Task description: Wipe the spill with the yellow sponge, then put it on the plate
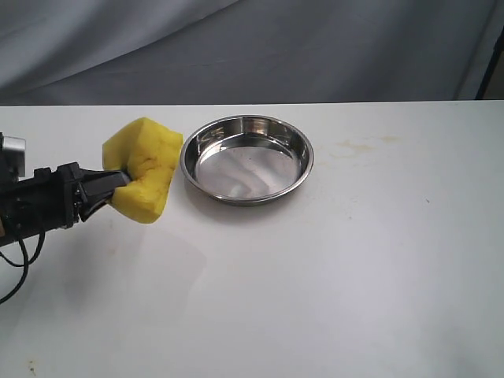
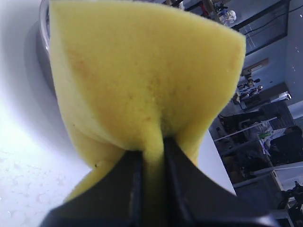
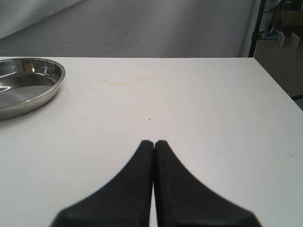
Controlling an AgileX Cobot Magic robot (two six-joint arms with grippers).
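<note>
My left gripper (image 1: 118, 183) is shut on the yellow sponge (image 1: 144, 168), pinching its near side and holding it above the table just left of the plate (image 1: 246, 158). In the left wrist view the sponge (image 2: 147, 71) fills most of the frame, squeezed between the black fingers (image 2: 132, 184), with the plate's rim (image 2: 44, 21) showing behind it. The steel plate holds nothing. No amber spill shows in any view. My right gripper (image 3: 154, 143) is shut with nothing in it, low over the white table, with the plate (image 3: 26, 87) off to one side of it.
A faint pale yellowish dried stain (image 1: 354, 146) marks the table right of the plate, seen also as the stain (image 3: 118, 81) in the right wrist view. The white table's back edge (image 1: 315, 103) meets a grey curtain. Fine droplets (image 2: 23, 179) speckle the table under the sponge.
</note>
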